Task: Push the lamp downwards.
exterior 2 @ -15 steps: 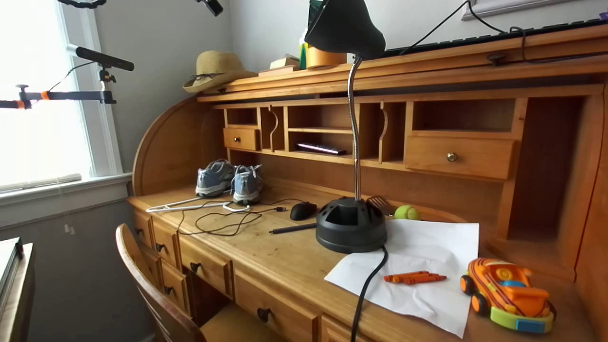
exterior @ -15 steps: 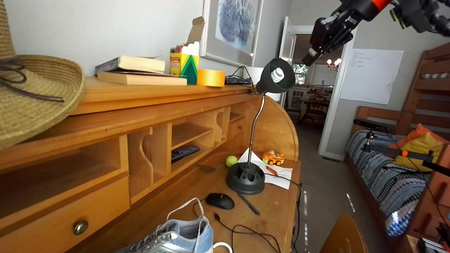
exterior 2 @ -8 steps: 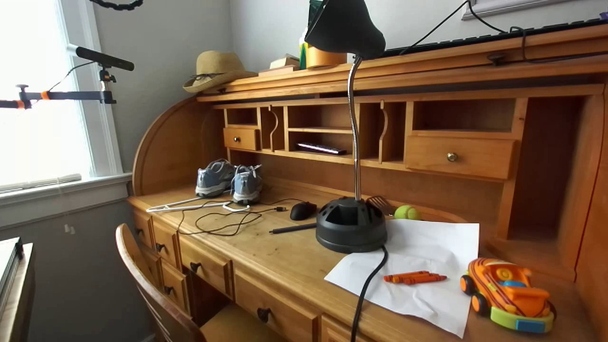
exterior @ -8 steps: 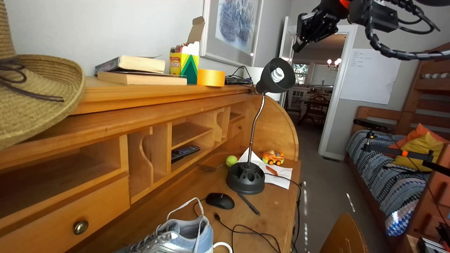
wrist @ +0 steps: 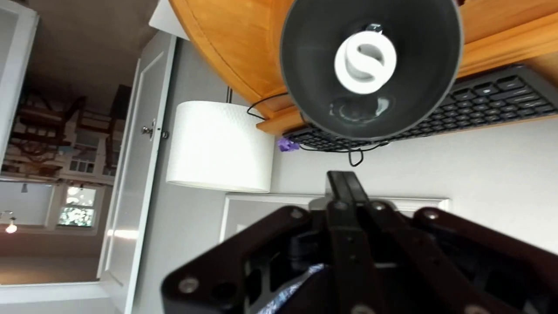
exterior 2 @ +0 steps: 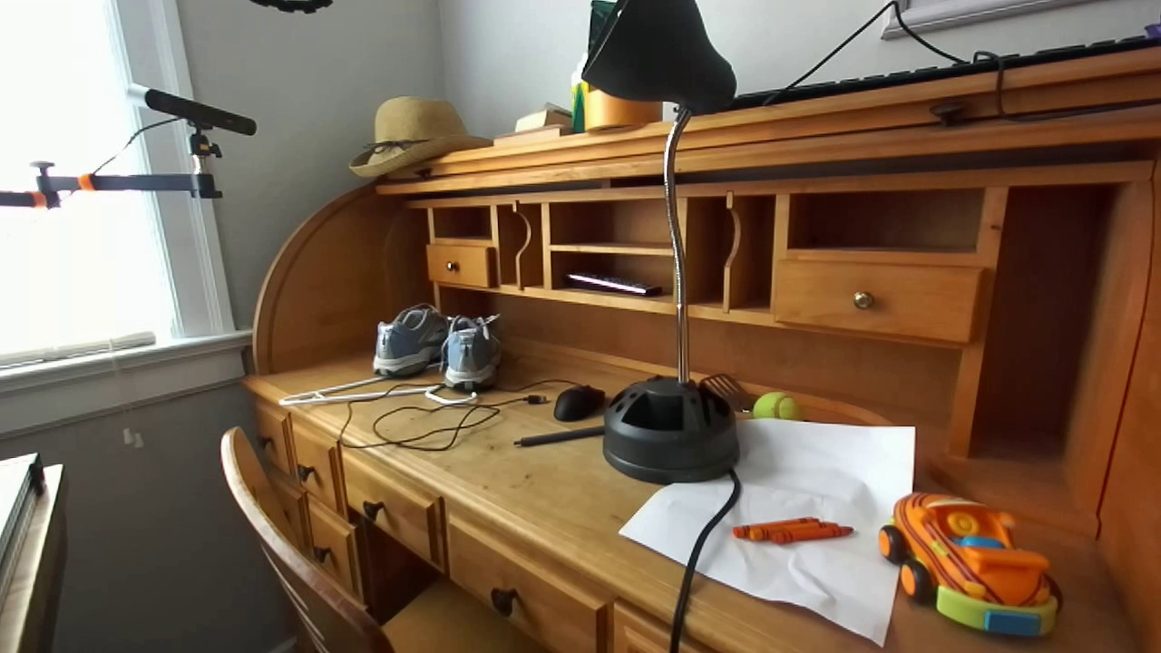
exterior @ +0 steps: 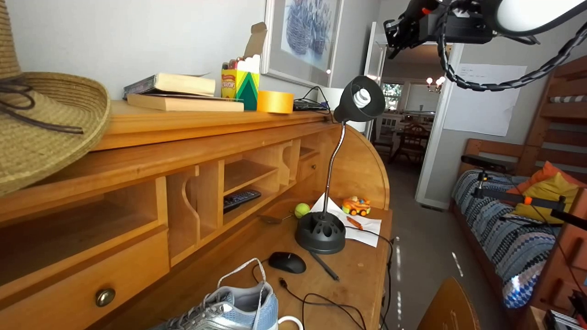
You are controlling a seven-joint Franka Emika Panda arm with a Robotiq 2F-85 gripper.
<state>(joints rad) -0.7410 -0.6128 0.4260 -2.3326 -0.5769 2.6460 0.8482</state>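
The lamp is black with a round base (exterior: 321,238), a thin upright gooseneck (exterior 2: 678,263) and a cone-shaped head (exterior: 351,105) with a white bulb. It stands on the desk in both exterior views. The head (exterior 2: 658,59) is cut by the top edge in an exterior view. In the wrist view the open face of the head (wrist: 305,56) is toward the camera, above the fingertips. My gripper (exterior: 392,53) is up and to the right of the head in an exterior view, apart from it. In the wrist view its fingers (wrist: 344,176) are together and hold nothing.
A keyboard (wrist: 484,102) lies on the desk's top ledge behind the lamp head, and a white lampshade (wrist: 222,146) is beside it. A mouse (exterior 2: 579,402), white paper (exterior 2: 843,472), toy car (exterior 2: 975,562) and shoes (exterior 2: 472,354) are on the desk. A chair (exterior 2: 281,544) stands in front.
In an exterior view my gripper has moved left and up, and the arm has swung further into view. In an exterior view the gripper has left the top edge. The lamp has not moved.
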